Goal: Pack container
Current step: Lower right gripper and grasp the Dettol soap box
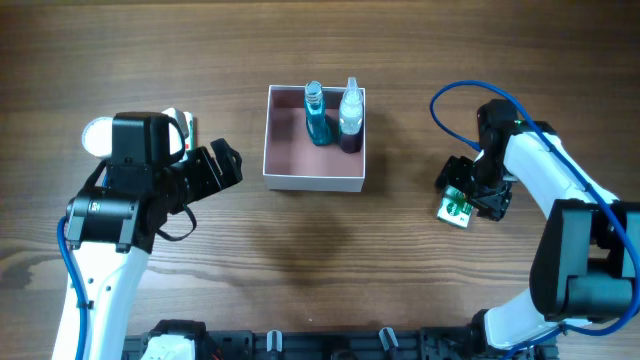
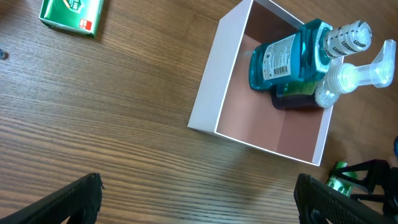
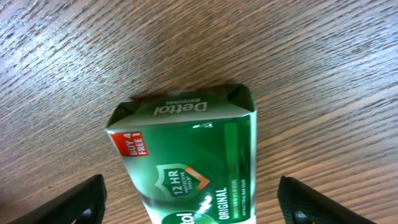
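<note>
The container (image 1: pixel 314 180) sits on the counter (image 1: pixel 300 270) at centre, between my two arms, open side up. Its thin white walls look like light card, so I judge it stiff enough to stay put but easy to dent or push; I load it from above and avoid pressing the rim.

My right claw (image 3: pixel 191 200) hangs directly over a green soap packet (image 3: pixel 186 162) lying flat on the counter, fingers wide on either side, not yet touching it. The packet looks light, glossy and probably slippery; I judge the long sides the best hold.

My left claw (image 2: pixel 196 198) is wide and holds nothing.

A blue bottle (image 1: pixel 317 118) and a clear spray bottle (image 1: pixel 350 120) occupy the container's far end; the near half is free. A second green packet (image 2: pixel 71 14) lies well apart on the counter.
</note>
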`<state>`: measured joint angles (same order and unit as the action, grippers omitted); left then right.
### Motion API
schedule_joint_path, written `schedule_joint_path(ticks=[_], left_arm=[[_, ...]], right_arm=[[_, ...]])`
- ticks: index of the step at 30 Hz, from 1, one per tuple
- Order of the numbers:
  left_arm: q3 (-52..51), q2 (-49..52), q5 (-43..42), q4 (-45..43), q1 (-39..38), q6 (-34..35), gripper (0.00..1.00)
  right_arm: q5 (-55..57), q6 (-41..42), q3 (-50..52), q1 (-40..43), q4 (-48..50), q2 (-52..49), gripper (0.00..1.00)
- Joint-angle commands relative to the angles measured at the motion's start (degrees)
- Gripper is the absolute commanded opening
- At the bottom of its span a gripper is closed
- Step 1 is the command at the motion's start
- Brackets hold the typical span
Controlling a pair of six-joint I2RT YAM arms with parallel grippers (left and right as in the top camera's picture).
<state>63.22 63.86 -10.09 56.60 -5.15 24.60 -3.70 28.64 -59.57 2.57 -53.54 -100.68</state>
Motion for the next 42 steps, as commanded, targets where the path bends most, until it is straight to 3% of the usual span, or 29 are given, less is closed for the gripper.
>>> schedule_joint_path(ticks=[1,42], left_arm=[[1.1,0.0,0.6,0.3,-0.2,0.7,1.0],[1.1,0.0,0.6,0.3,-0.2,0.7,1.0]], right_arm=[[-0.6,-0.2,0.1,-1.3,0.0,-1.1,0.86],[2.4,3.0,2.0,-3.0,2.2,-1.2,0.81]])
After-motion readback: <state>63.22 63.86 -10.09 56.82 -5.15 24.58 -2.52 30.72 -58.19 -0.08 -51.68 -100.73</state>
